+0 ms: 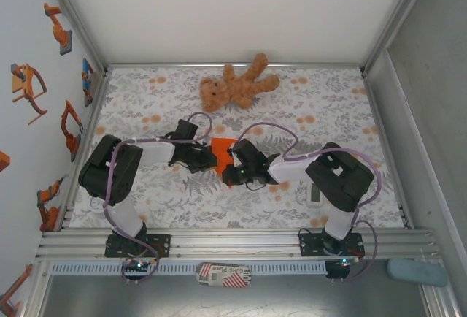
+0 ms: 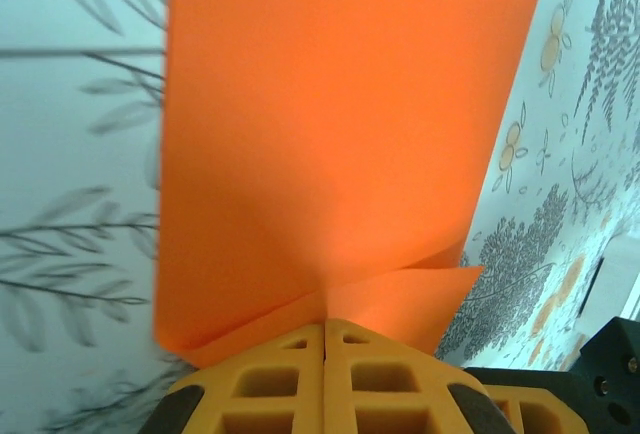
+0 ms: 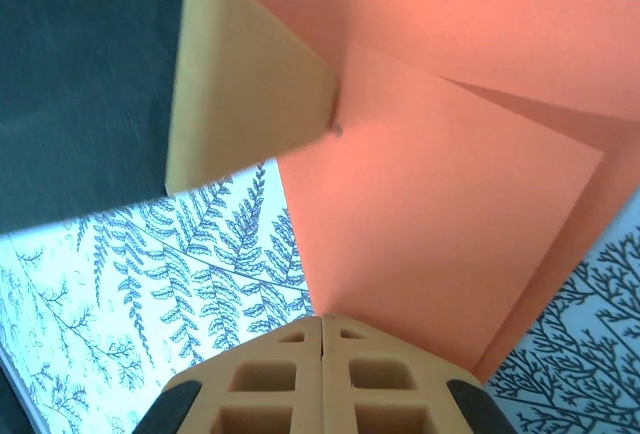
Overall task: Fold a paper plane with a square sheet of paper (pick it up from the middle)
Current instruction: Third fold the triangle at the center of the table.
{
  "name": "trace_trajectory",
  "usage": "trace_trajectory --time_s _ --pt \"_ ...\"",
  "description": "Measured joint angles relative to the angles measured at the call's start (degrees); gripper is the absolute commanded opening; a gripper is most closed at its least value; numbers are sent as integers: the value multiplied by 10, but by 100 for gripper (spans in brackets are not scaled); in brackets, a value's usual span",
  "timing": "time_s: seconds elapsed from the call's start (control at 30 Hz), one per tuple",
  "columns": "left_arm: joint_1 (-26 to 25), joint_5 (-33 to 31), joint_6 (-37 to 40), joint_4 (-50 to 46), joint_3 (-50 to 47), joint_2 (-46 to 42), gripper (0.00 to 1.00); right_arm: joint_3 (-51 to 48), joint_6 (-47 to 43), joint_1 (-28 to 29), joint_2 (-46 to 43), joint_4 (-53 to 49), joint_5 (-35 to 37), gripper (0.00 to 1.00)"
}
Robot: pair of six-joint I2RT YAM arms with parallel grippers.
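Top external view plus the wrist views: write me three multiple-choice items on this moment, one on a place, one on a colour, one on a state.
1. Where does the teddy bear lie?
A. on the far side of the table, beyond the paper
B. at the near edge
C. on top of the paper

2. What colour is the paper?
A. white
B. blue
C. orange

3. How is the left gripper?
A. open above the paper
B. shut on the paper
C. shut on the teddy bear

Key: 1 A, the top view has the teddy bear beyond the paper; 2 C, it is bright orange in every view; 3 B, its jaws meet with the paper pinched between them.
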Motion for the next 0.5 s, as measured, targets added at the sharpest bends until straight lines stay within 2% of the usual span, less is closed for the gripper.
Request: trace_trajectory --time_s 0.5 --pt "66 21 38 -64 42 26 6 -9 10 0 -2 17 5 0"
